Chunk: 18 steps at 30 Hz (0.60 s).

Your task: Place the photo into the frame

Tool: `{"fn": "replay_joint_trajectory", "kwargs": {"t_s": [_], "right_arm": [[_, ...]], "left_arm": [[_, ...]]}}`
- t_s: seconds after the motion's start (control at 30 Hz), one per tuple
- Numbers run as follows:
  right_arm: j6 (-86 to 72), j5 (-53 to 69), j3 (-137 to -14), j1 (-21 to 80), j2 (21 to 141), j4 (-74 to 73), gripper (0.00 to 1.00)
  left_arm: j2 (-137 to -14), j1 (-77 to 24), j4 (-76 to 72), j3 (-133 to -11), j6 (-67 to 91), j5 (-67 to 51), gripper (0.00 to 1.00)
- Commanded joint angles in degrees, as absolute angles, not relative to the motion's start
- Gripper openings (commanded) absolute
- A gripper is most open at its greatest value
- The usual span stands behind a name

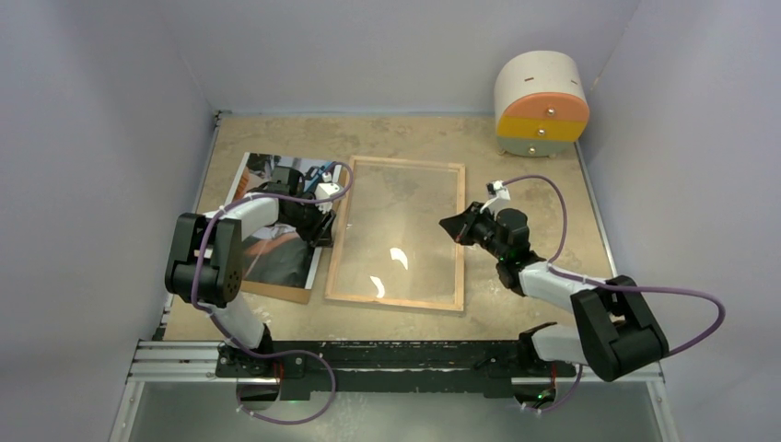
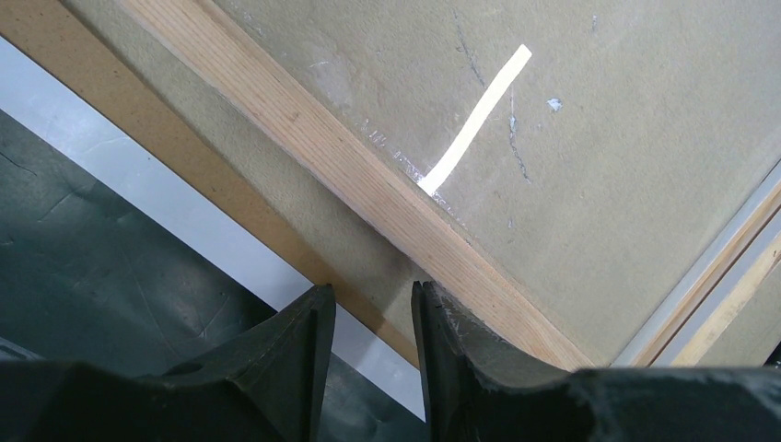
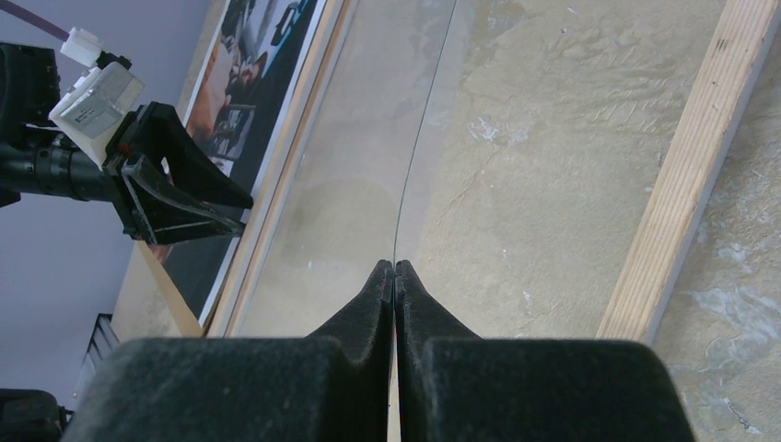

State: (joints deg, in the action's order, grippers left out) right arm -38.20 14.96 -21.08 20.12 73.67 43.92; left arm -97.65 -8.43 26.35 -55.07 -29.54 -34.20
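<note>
Lilac-grey walls enclosed a tan, stone-patterned table (image 1: pixel 534 157). A round white drawer unit (image 1: pixel 542 101) with orange, yellow and grey-green fronts stood at the far right corner.

Frame: the frame (image 1: pixel 405 163) lay at the centre of the table with its light wood rear face up. The glass pane (image 1: pixel 387 221) sat within the rails and showed bright reflections. Seen from the right wrist camera, the pane's thin right edge stood clear of the right rail, about midway across the opening.

Photo: the photo (image 1: pixel 281 262) lay face up to the left of the frame, outside it, on a brown hardboard sheet (image 1: pixel 276 293). A narrow strip of bare table separated the sheet's edge from the frame's left rail.

Left gripper: the left gripper (image 1: pixel 324 221) was positioned low over the photo's right margin, next to the frame's left rail. Its jaws stood apart with nothing between them. In the left wrist view, one finger (image 2: pixel 295 350) was over the photo's white border and the other was at the wooden rail; contact with the rail could not be confirmed.

Right gripper: the right gripper (image 1: pixel 447 224) was positioned at the frame's right side. Its jaws were pressed together, clamping the edge of the glass pane at their tips.
</note>
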Motion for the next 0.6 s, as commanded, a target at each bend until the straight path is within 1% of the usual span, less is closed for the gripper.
{"fn": "replay_joint_trajectory", "kwargs": {"t_s": [0.0, 0.2, 0.3, 0.37, 0.4, 0.43, 0.5, 0.57], "right_arm": [[-38.1, 15.53, -23.34, 20.04, 74.77, 45.59, 0.0], [-36.08, 13.79, -24.64, 20.17, 75.54, 40.41, 0.01], [-34.53, 13.02, -25.65, 20.21, 75.67, 37.01, 0.11], [-33.66, 12.2, -26.15, 20.21, 75.47, 34.9, 0.26], [-33.24, 11.83, -26.3, 20.21, 75.3, 34.18, 0.35], [-32.96, 11.44, -26.4, 20.21, 75.24, 33.5, 0.4], [-32.43, 10.89, -26.65, 20.21, 75.15, 32.36, 0.48], [-32.11, 10.31, -26.92, 20.26, 75.22, 31.39, 0.54]], "left_arm": [[-99.58, -9.67, 26.28, -55.77, -29.62, -33.83, 0.4], [-99.16, -9.76, 26.45, -55.79, -29.62, -33.55, 0.4], [-98.91, -9.76, 26.46, -55.59, -29.62, -33.51, 0.4], [-98.92, -9.76, 26.4, -55.47, -29.58, -33.42, 0.4], [-98.93, -9.76, 26.37, -55.46, -29.61, -33.4, 0.4], [-98.88, -9.76, 26.3, -55.38, -29.66, -33.33, 0.4], [-98.86, -9.76, 26.28, -55.37, -29.63, -33.31, 0.4], [-98.83, -9.76, 26.28, -55.37, -29.67, -33.31, 0.4]]}}
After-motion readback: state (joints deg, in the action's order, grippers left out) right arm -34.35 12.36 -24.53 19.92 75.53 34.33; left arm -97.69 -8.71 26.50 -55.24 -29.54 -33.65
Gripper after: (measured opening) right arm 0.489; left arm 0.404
